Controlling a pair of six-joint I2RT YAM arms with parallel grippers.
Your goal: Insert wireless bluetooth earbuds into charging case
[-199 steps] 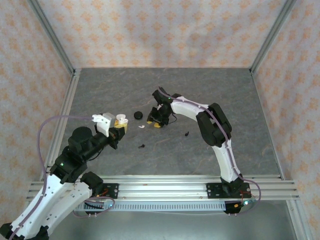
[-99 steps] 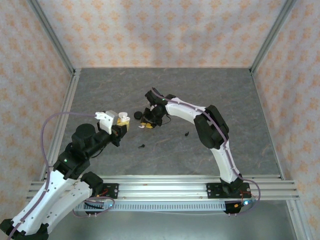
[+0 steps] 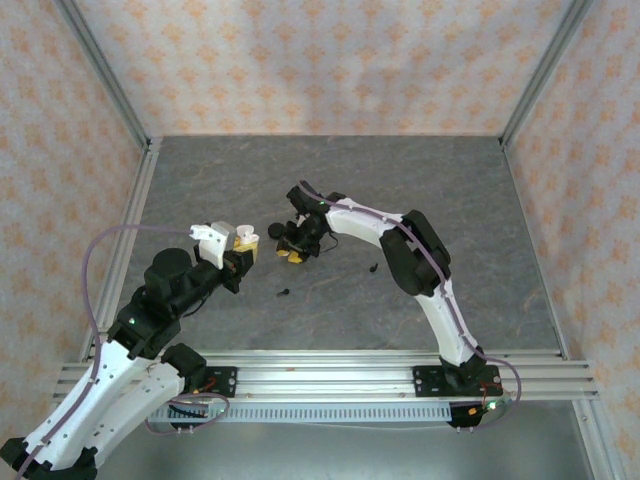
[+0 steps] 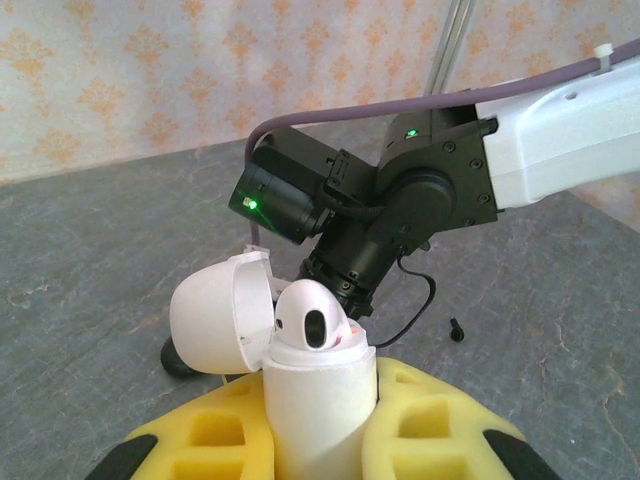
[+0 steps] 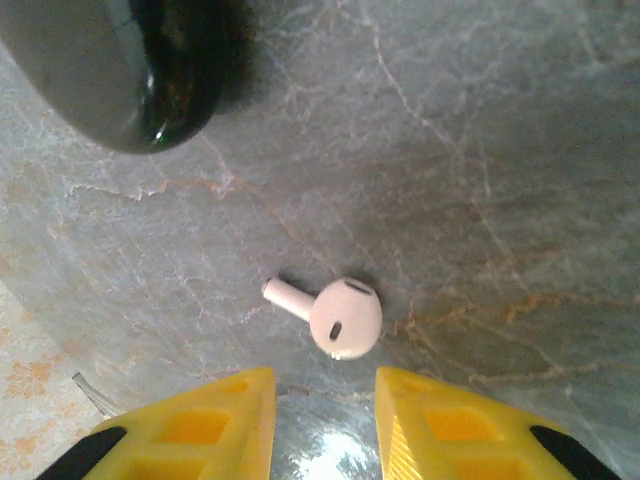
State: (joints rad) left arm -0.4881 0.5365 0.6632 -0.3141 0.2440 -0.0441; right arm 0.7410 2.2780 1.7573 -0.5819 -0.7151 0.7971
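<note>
Earbud on the table
Lies just before the right gripper, with a loose case beyond and an open case farther left in the left gripper.

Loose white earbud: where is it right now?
Right wrist view: the earbud lies on the grey tabletop, centre frame, just ahead of the right gripper, with the black case at upper left.

White earbud flat on its side, apart from glossy black case.
</note>
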